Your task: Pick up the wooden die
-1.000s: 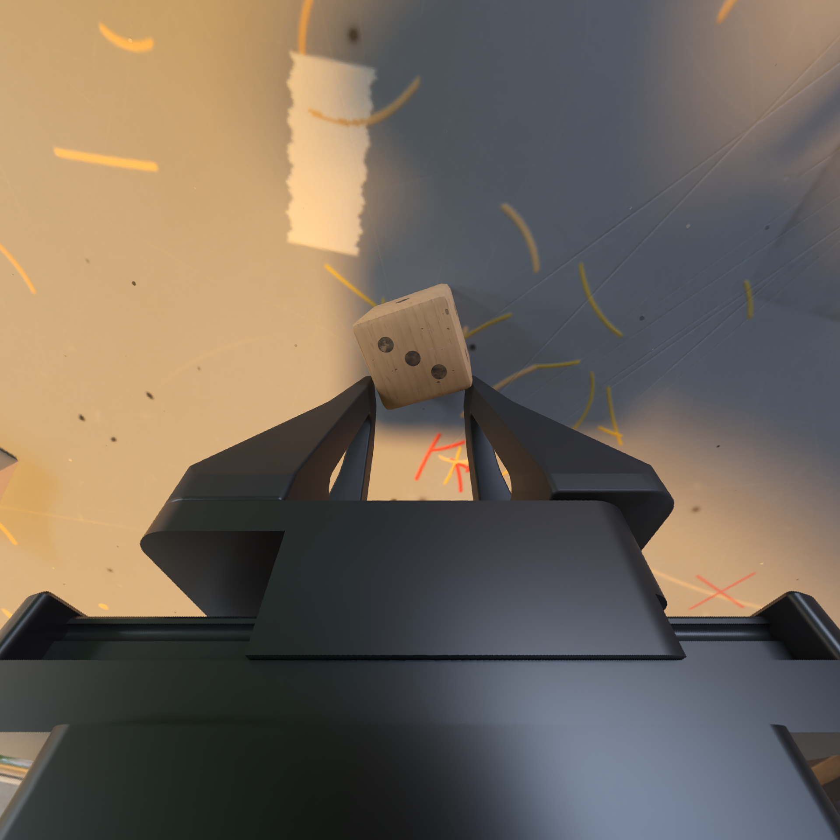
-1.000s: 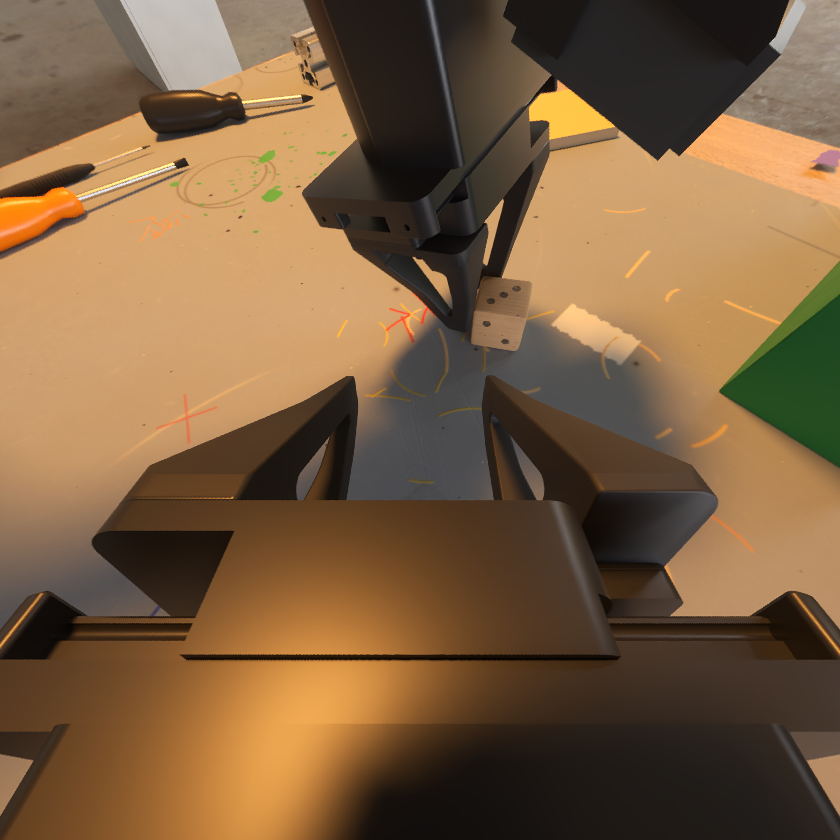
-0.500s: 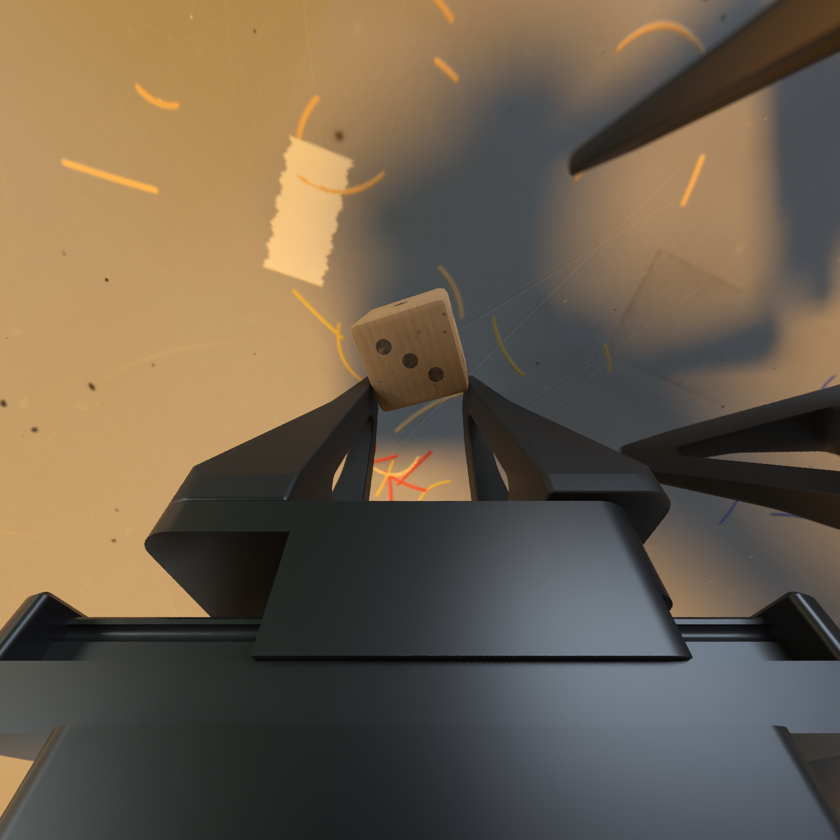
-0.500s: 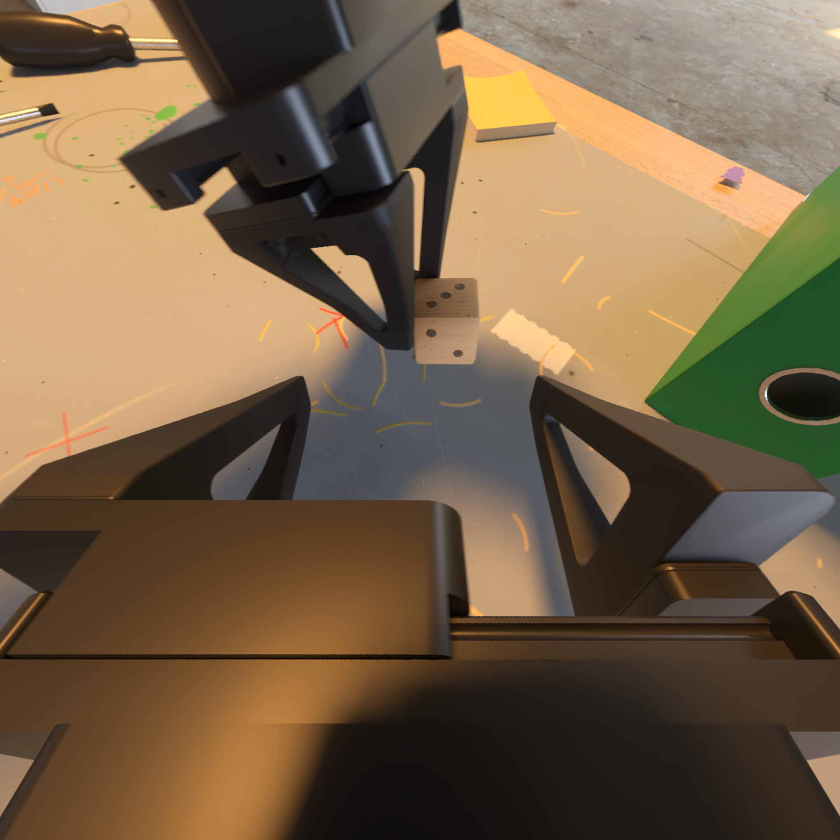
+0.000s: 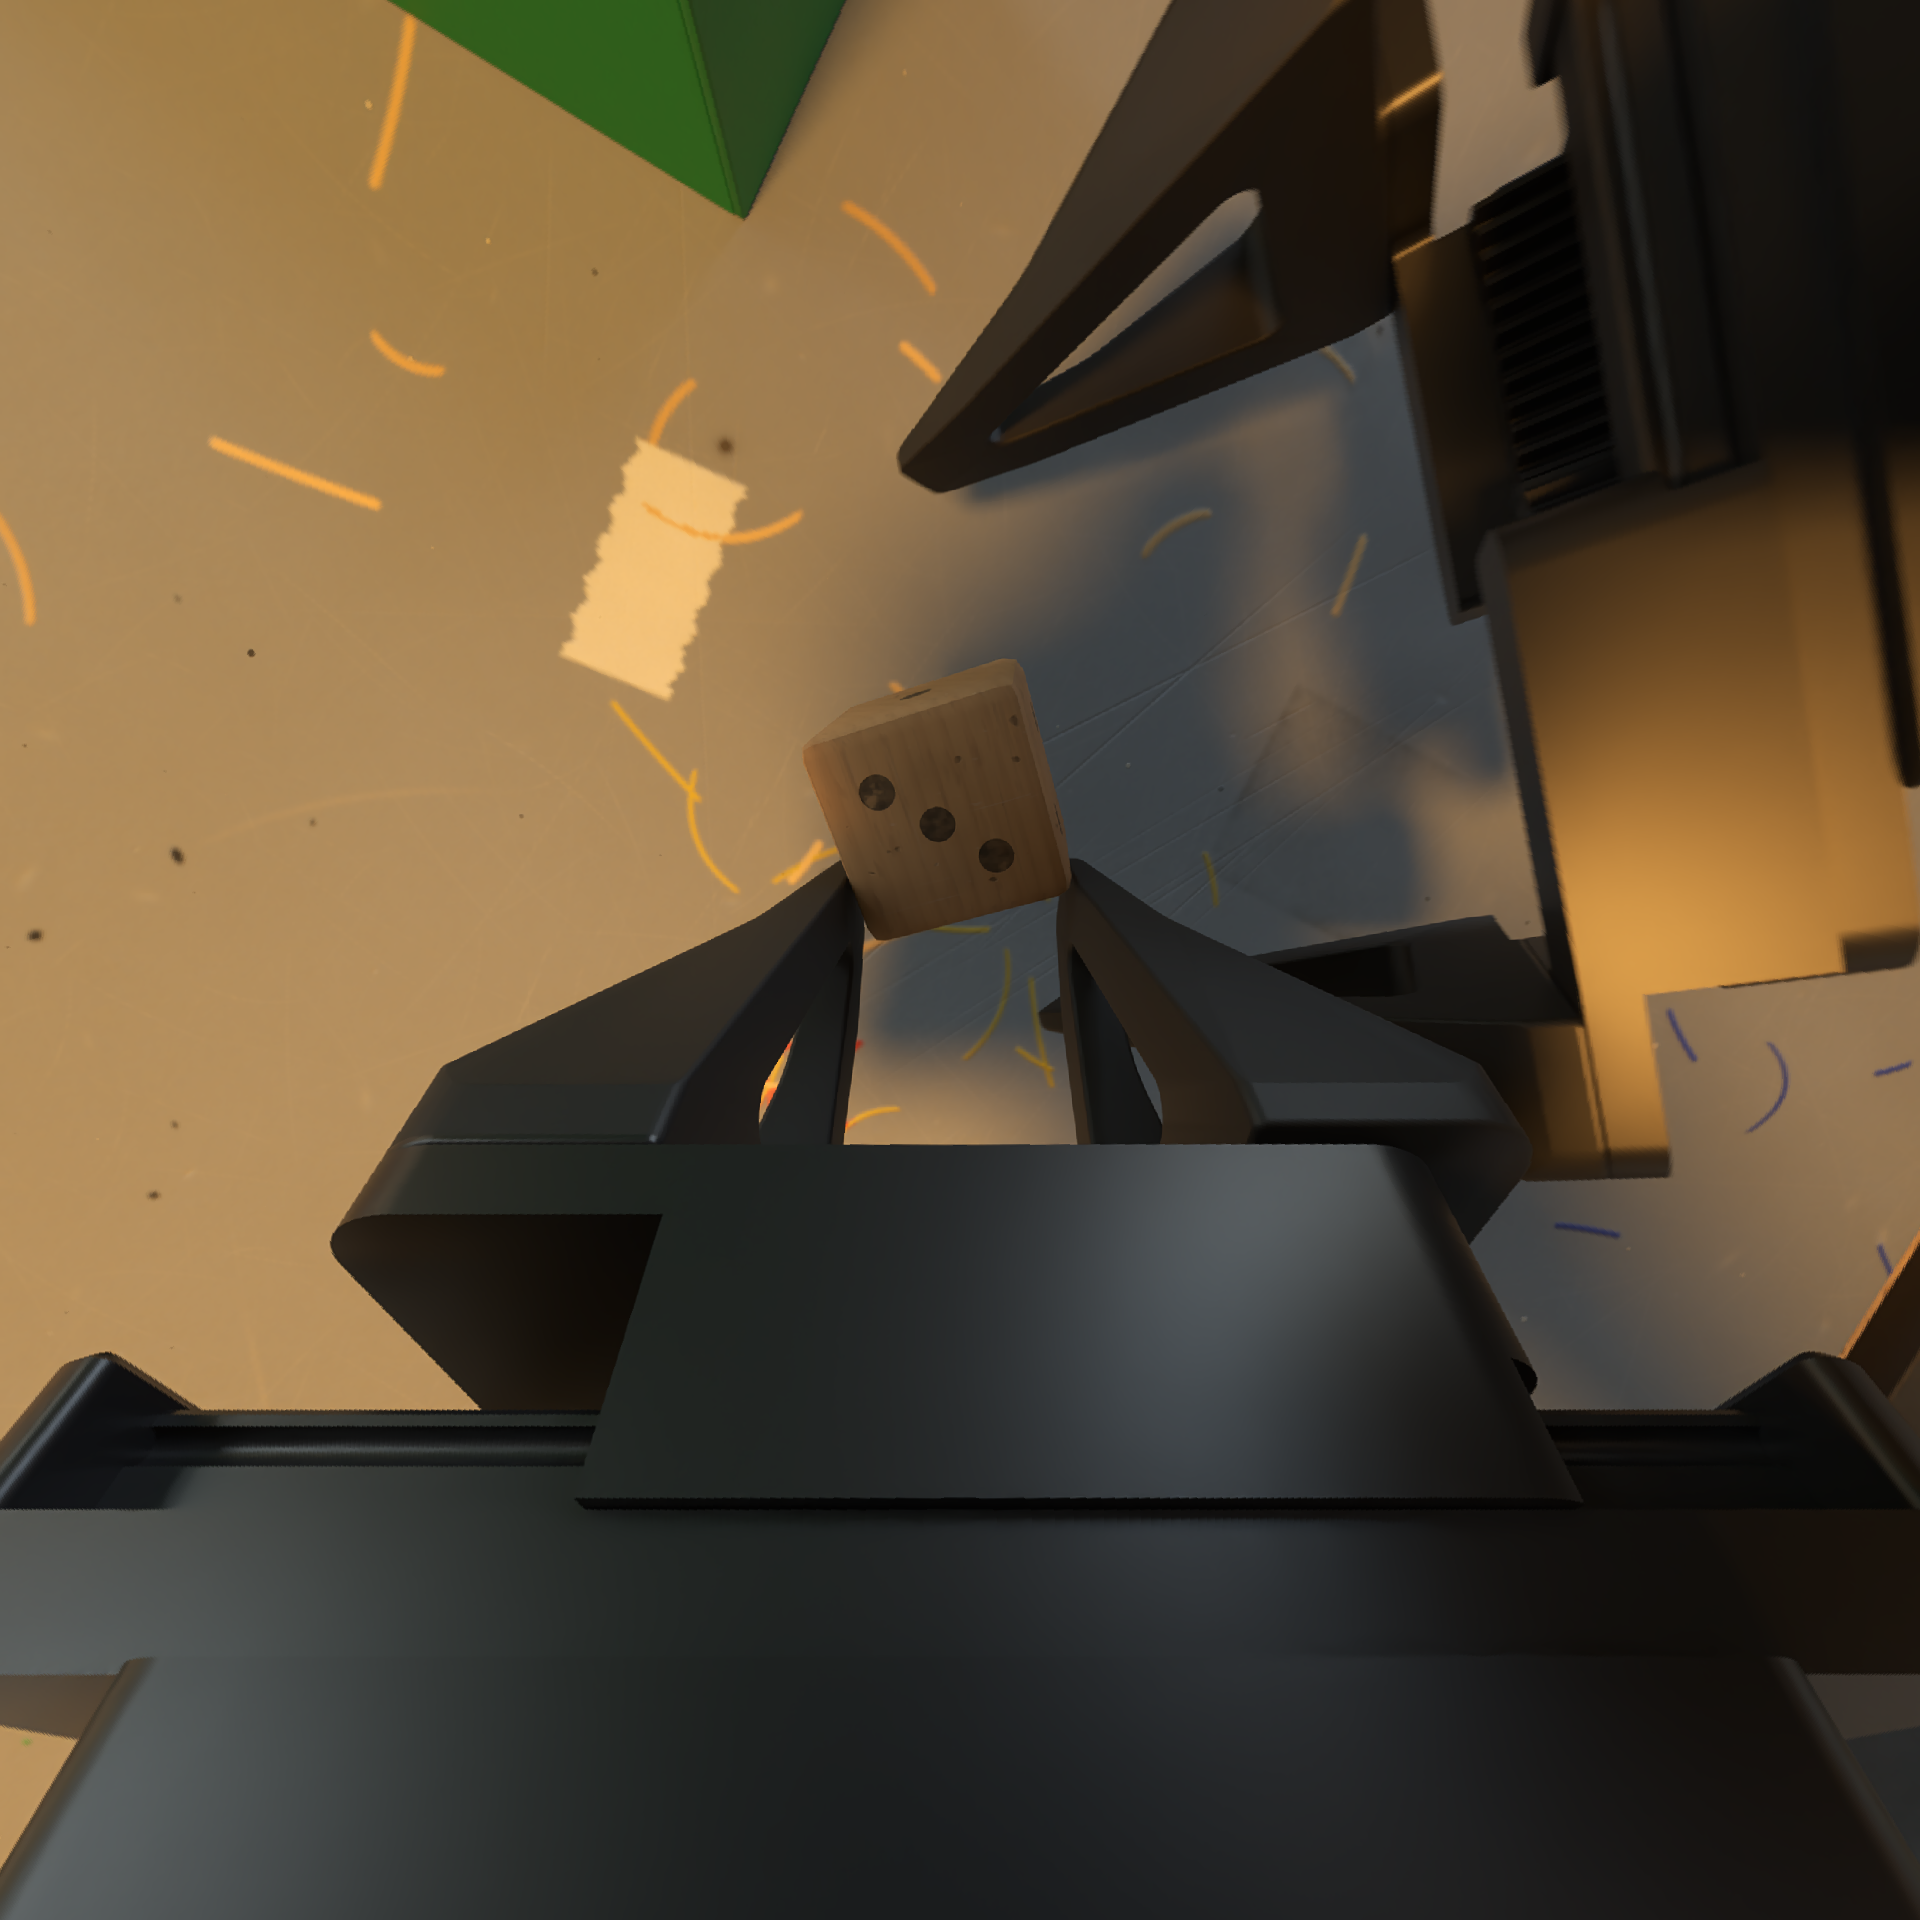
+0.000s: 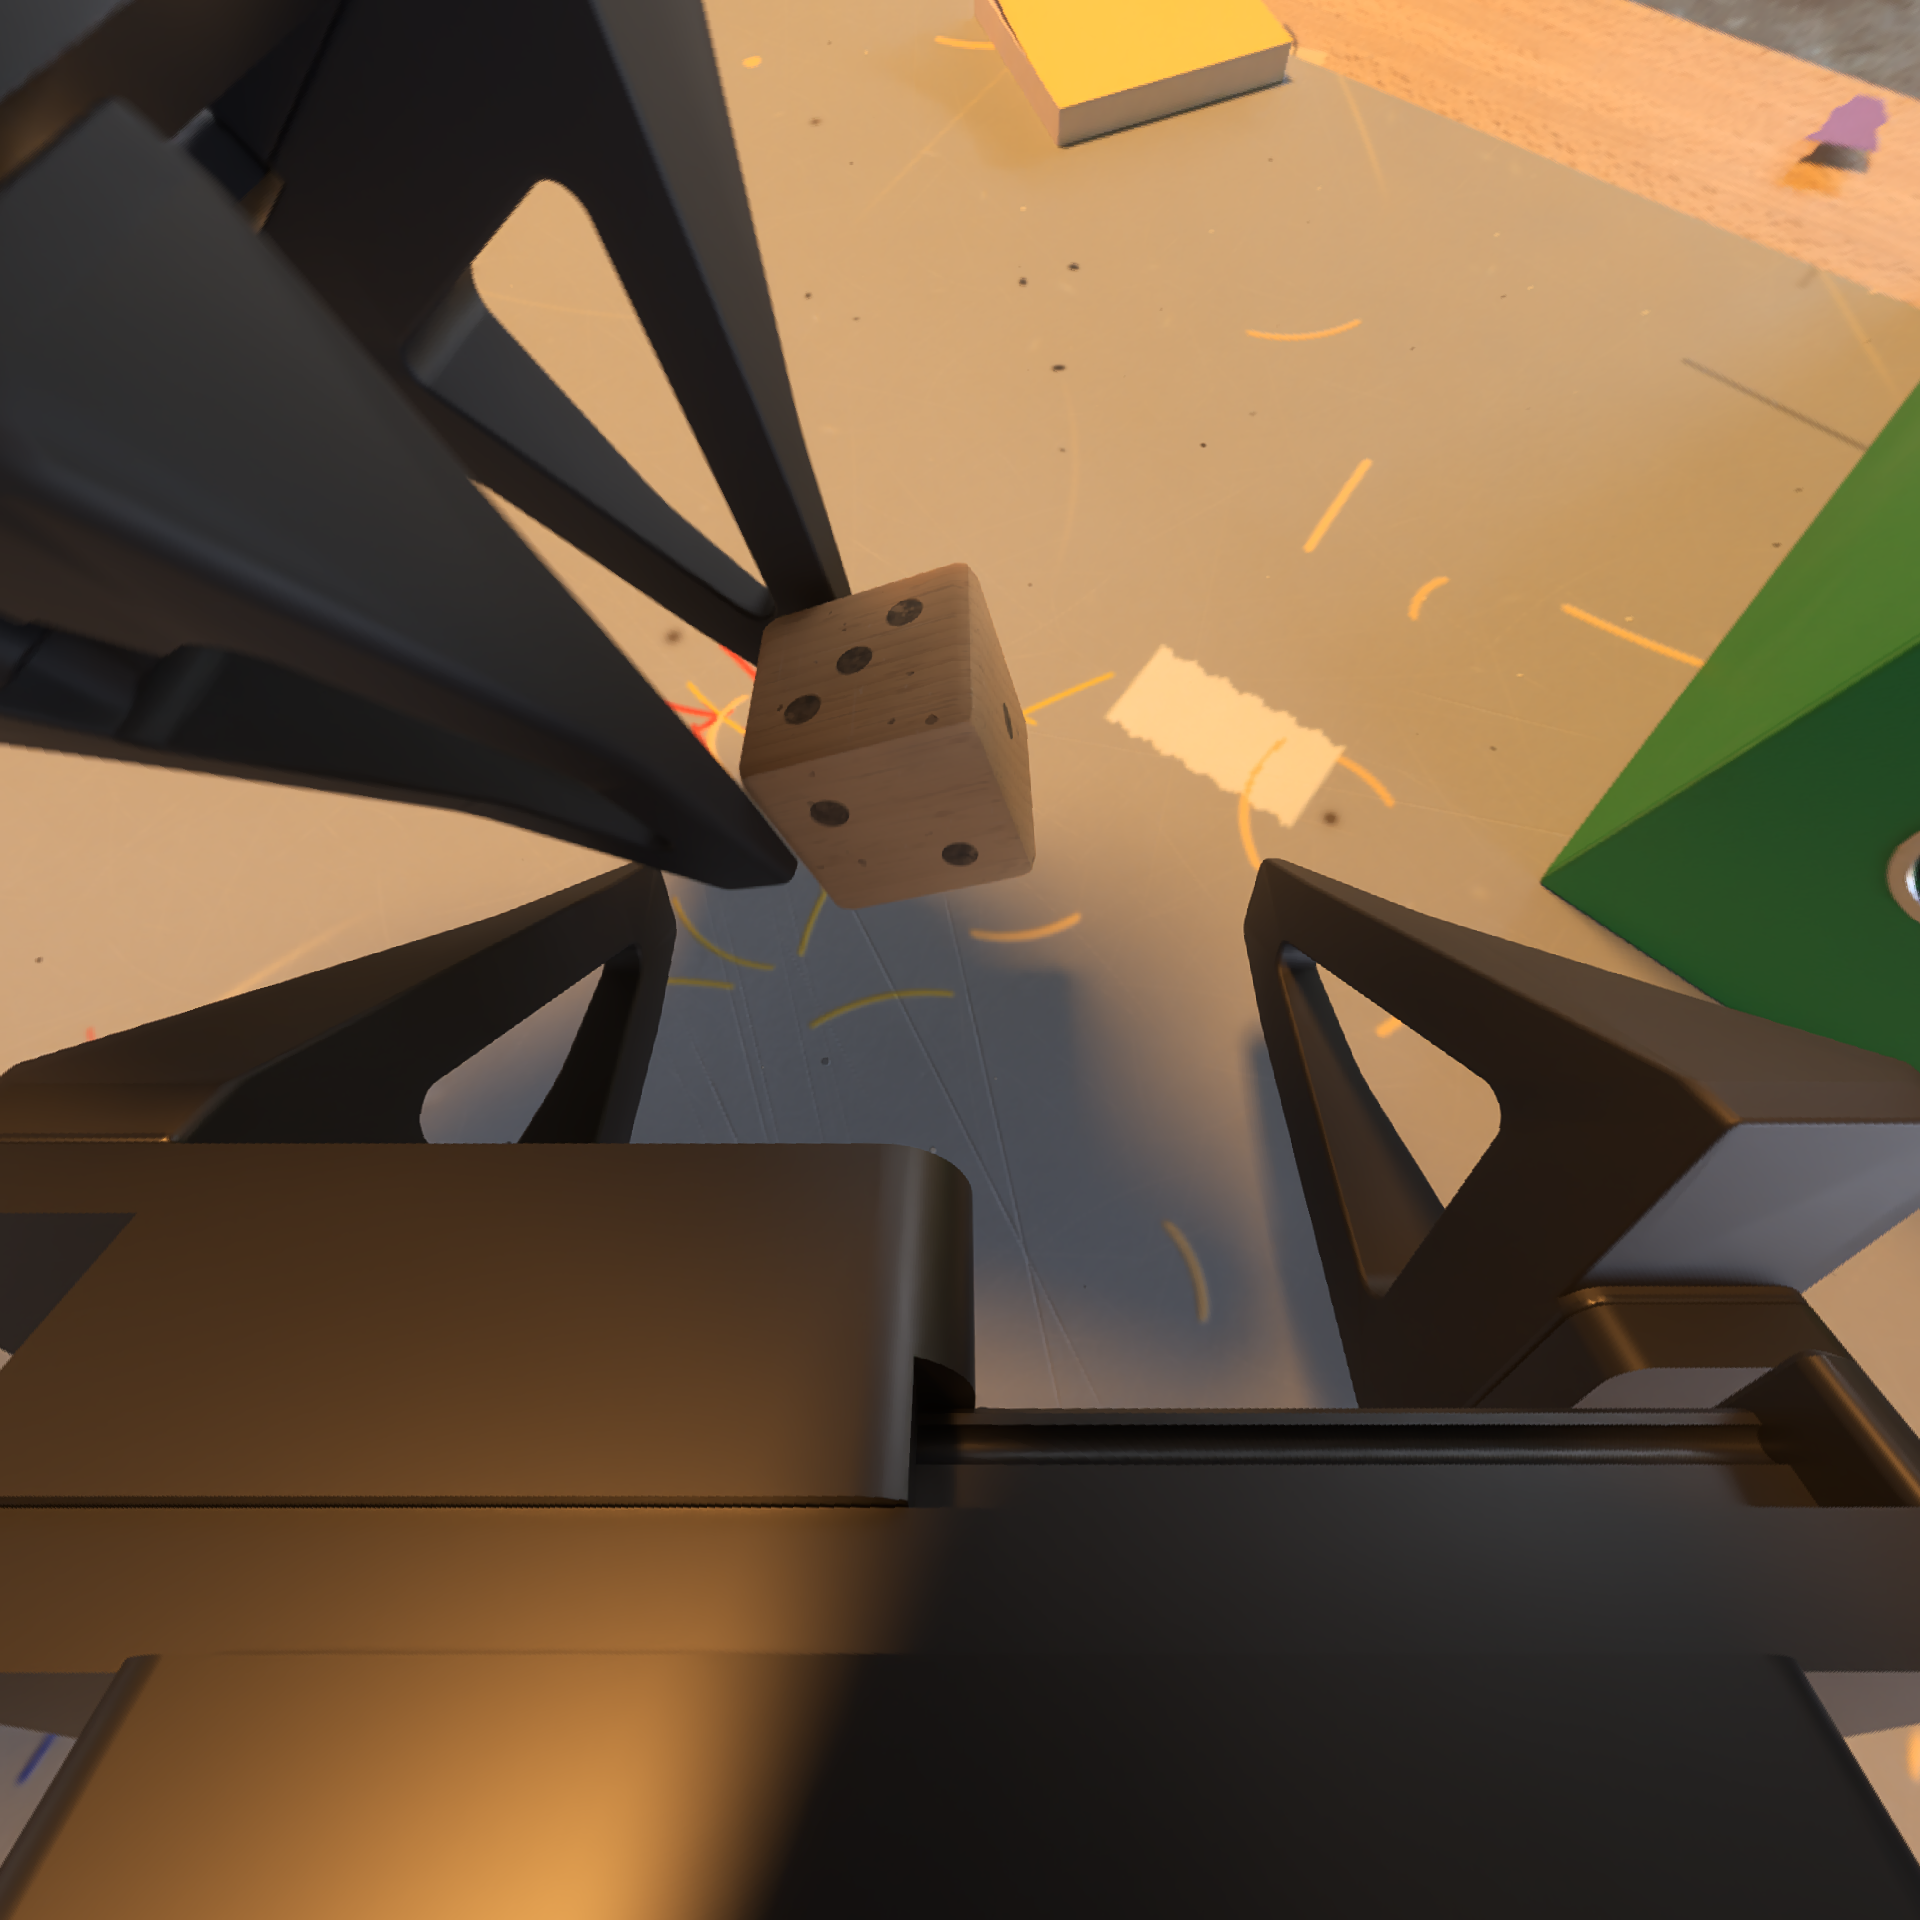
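Observation:
The wooden die (image 5: 935,802) with dark pips is pinched at its near edge between the tips of my left gripper (image 5: 958,896), held above the tan table. In the right wrist view the die (image 6: 888,732) hangs from the left gripper's fingers (image 6: 717,821) at centre. My right gripper (image 6: 956,883) is open wide and empty, just below and in front of the die, its fingertips either side of it without touching. The right gripper also shows at the upper right of the left wrist view (image 5: 1195,301).
A green block (image 6: 1787,821) with a round hole stands close on the right; its corner shows in the left wrist view (image 5: 665,83). A yellow pad (image 6: 1143,62) lies near the table's far wooden edge (image 6: 1621,125). A pale tape strip (image 6: 1221,748) lies flat on the table.
The right gripper has moved in close to the die and opened wider. The left gripper has kept its hold on the die, raised above the table.

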Controlling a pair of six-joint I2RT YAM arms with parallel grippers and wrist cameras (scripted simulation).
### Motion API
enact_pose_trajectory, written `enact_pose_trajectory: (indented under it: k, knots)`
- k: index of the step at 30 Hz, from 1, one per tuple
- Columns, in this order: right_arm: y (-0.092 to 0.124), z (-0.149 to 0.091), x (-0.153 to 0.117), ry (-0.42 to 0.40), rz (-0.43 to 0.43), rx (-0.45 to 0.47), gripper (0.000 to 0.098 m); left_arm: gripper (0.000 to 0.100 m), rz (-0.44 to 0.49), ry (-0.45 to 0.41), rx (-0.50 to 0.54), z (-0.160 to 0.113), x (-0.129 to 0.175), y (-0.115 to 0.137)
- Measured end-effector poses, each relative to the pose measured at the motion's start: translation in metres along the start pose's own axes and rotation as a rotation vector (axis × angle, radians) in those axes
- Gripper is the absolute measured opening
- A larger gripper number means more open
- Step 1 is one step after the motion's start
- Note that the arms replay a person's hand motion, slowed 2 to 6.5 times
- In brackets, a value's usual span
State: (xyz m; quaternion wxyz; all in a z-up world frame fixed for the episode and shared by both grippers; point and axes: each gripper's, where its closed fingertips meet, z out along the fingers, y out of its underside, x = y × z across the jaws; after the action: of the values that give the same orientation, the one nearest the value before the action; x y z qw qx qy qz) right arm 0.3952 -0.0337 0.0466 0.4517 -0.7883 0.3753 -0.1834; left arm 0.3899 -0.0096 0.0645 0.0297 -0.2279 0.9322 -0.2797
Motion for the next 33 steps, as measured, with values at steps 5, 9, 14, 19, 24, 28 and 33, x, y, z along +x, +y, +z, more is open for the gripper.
enact_pose_trajectory:
  k: [5, 9, 14, 19, 24, 28, 33]
  knots:
    - [0.001, 0.002, -0.002, -0.055, 0.037, -0.006, 0.0939, 0.032, -0.009, -0.013, 0.05, -0.005, 0.007, -0.004]
    - [0.003, 0.003, -0.003, -0.086, 0.059, -0.026, 0.094, 0.032, -0.011, -0.037, 0.087, -0.008, 0.01, -0.007]
    - [0.003, 0.004, -0.003, -0.106, 0.076, -0.031, 0.0939, 0.032, -0.027, -0.066, 0.13, -0.012, 0.012, -0.012]
    - [0.004, 0.003, -0.003, -0.118, 0.11, -0.041, 0.0939, 0.032, -0.058, -0.071, 0.173, -0.016, 0.014, -0.016]
    - [0.002, 0.002, -0.003, -0.124, 0.151, -0.026, 0.0939, 0.032, -0.07, -0.087, 0.212, -0.02, 0.014, -0.019]
    - [0.001, -0.001, -0.001, -0.119, 0.177, -0.006, 0.0939, 0.032, -0.081, -0.081, 0.247, -0.022, 0.017, -0.022]
    - [0.001, -0.003, -0.001, -0.137, 0.207, 0.003, 0.094, 0.032, -0.098, -0.09, 0.307, -0.026, 0.018, -0.025]
